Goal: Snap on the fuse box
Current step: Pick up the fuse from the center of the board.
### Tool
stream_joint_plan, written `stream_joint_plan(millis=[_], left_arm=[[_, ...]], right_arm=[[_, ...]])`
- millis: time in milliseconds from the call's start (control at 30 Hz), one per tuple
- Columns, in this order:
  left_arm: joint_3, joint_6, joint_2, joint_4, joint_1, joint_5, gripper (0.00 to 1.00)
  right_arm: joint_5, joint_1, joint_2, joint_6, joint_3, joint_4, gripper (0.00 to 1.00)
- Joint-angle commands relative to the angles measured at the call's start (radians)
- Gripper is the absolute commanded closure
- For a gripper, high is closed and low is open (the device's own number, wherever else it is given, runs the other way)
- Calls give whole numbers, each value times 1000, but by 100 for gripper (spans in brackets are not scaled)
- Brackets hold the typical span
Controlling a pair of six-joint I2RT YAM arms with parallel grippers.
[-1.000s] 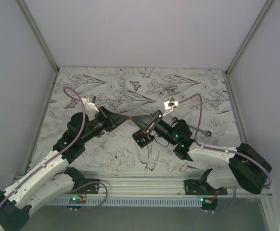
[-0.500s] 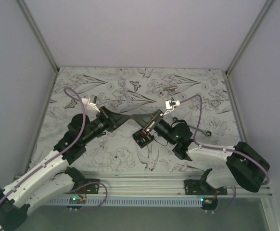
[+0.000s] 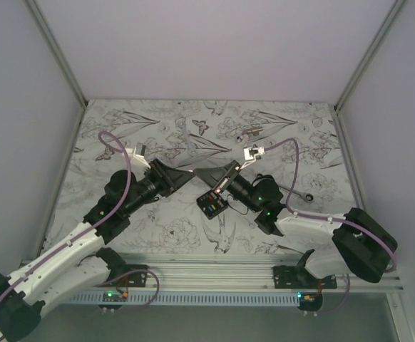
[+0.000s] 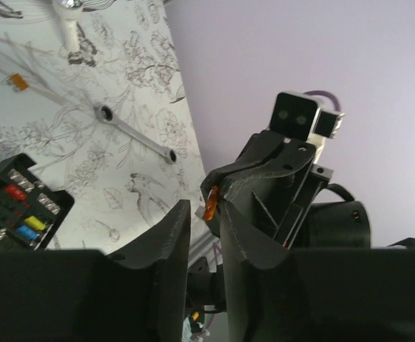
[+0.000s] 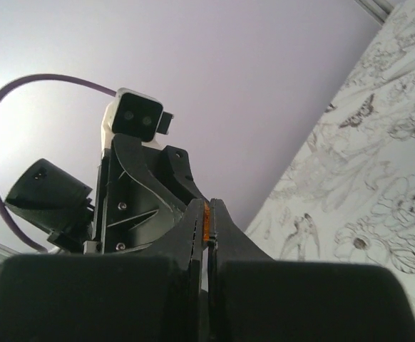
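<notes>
Fuse box [image 3: 212,207] flat on the flower-printed surface [image 3: 122,128], near of centre, face up, with red, yellow and blue fuses showing in the left wrist view. From above, right edge partly tucked under the right arm's wrist. Both pincers raised above the surface, tip to tip, just far and left of the box.

Right pincer [image 3: 202,174] closed tight on a small orange fuse [image 5: 206,222], clamped edge-on between the fingertips. Left pincer [image 4: 204,211] narrowly parted, fingertips on either side of that same fuse; contact with it impossible to tell.

Silver wrench [image 3: 300,190] lying on the surface to the right, well apart from the box, beyond the right arm. Small white part [image 3: 253,132] farther off at the far right of centre, apart from both pincers. Second orange piece [image 4: 18,82] loose on the surface, far of the box.
</notes>
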Motion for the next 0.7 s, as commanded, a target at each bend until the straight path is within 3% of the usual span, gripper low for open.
stream_joint_plan(millis=[0,433,667], left_arm=[[-52,38,-1,37,0,-26,71],[-84,237,-33,-245,224,89,50],[-52,389,27,-398,255,65,34]], right_arm=[[-58,-32,-15,-65,37,-123,100],[2,-102,-72,-444,230,-871,100],[80,-91,-22,-617,370,-1232,100]])
